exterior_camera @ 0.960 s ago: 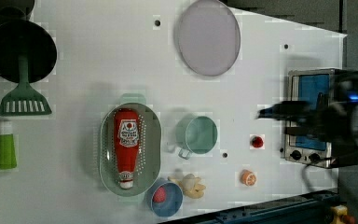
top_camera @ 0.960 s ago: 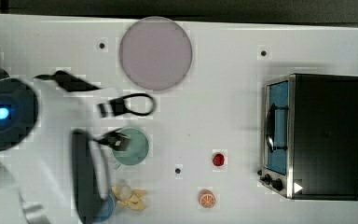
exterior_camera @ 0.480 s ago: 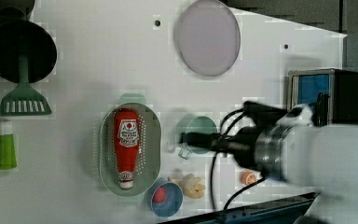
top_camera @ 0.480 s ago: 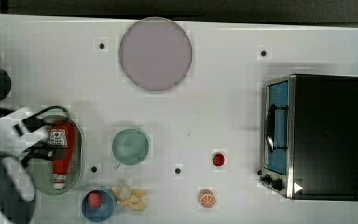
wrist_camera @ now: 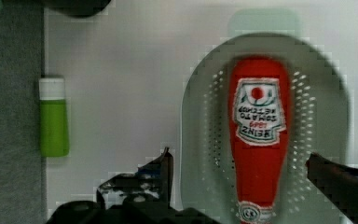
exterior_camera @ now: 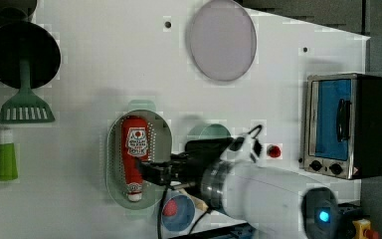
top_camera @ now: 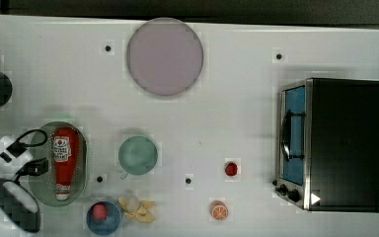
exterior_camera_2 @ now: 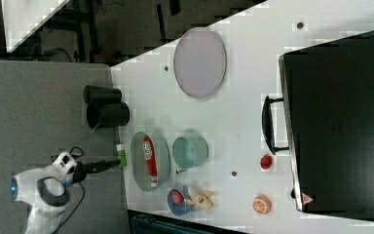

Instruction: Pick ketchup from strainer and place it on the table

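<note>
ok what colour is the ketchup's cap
White, on the red ketchup bottle; clearest in the top view.

The white table point(exterior_camera_2: 253, 112) runs across the right view. Left of centre, the red ketchup bottle point(exterior_camera_2: 149, 160) lies in the pale green strainer point(exterior_camera_2: 140, 168), beside a teal cup point(exterior_camera_2: 190, 152). The arm's gripper point(exterior_camera_2: 108, 165) sits at lower left.

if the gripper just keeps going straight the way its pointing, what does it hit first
Most likely the ketchup: in the wrist view the open gripper points down with its fingers either side of the bottle's lower half, which lies in the strainer. How far above it the fingers hang is unclear.
</note>
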